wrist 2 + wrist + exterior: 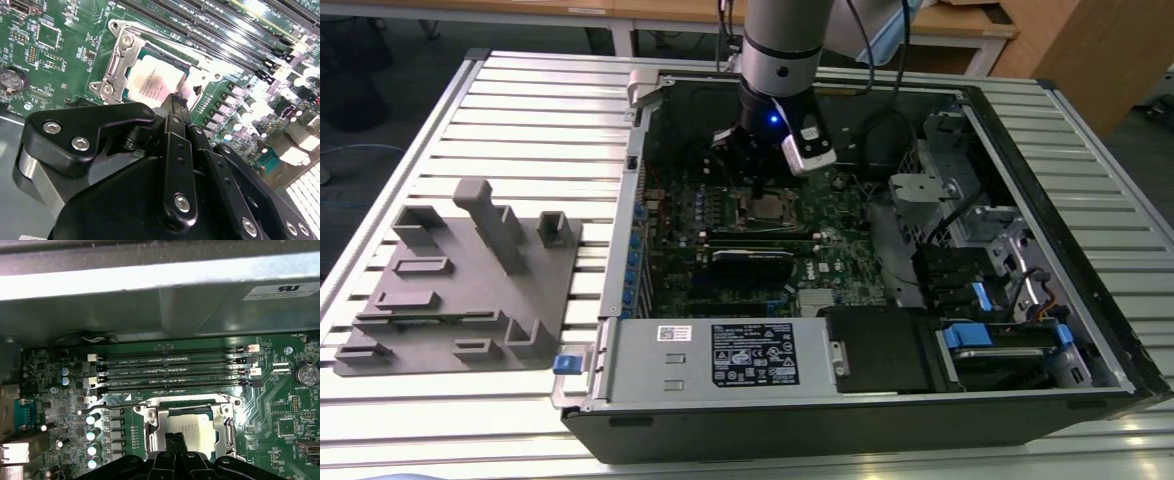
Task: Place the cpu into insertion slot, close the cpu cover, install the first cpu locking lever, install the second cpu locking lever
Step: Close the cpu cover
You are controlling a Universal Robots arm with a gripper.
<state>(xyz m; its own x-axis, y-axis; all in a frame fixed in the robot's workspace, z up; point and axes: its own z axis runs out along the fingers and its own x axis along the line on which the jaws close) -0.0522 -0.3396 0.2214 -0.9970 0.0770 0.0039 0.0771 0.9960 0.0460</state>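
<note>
Cpu (152,82) sits seated in the insertion slot (767,210), its dull silver top facing up inside the silvery rim, so the first step of the task reads as done. The cpu cover (228,427), a thin bright frame, appears to lie flat on the insertion slot with the cpu showing through its cut-out. That suggests the second step is done or close to it, though I cannot rule out that it only rests loose. A wire locking lever (120,403) runs out from one corner of the insertion slot, along the side nearest the memory slots (175,372). I cannot tell whether it is hooked down, and I cannot make out the other lever, so I judge neither lever step as shown complete. The gripper (175,439) hangs directly over the insertion slot, its two slim black fingers drawn together with barely a sliver between them and nothing caught there. The tips are at or just above the cpu's top, toward the edge away from the memory slots; contact cannot be confirmed. In the exterior view the arm reaches down into the open computer case (854,435), over the motherboard (847,235). A grey fixture block (467,280) lies well apart from the insertion slot, outside the case on the slatted table (534,110).
</note>
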